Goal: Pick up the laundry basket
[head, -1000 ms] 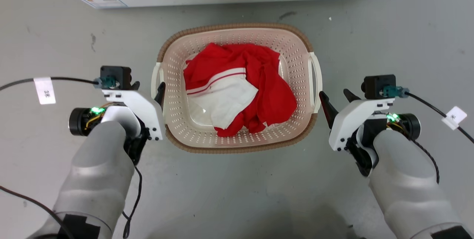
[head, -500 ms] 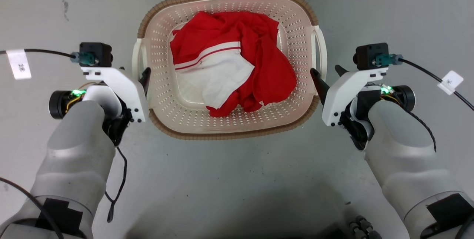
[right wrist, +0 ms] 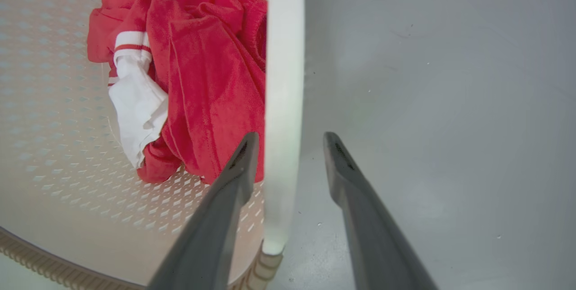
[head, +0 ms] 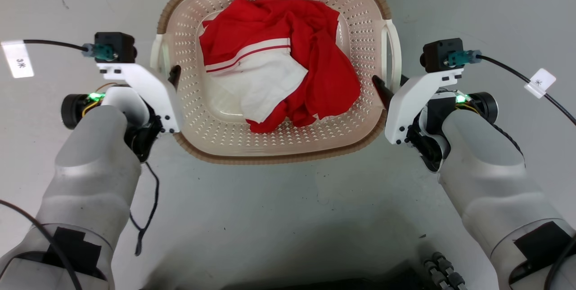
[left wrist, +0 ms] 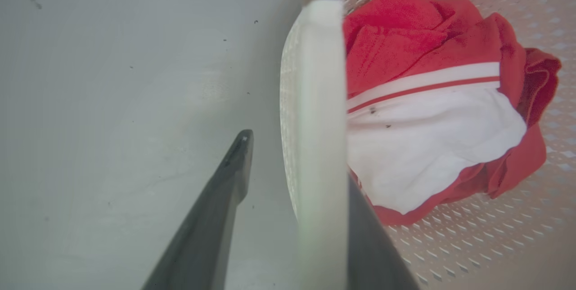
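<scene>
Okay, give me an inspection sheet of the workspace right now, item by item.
Surface: grey floor, a few dark specks.
Job's things: laundry basket upright on the floor, white loop handle each side.
Clutter: red-and-white garment crumpled inside the basket.
Grippers: left gripper open, fingers astride left handle; right gripper open, astride right handle.
Cables: left cable and right cable, black, tagged; loose cable hanging under left forearm.
Surroundings: dark ribbed part at head view's lower edge, unidentifiable.
</scene>
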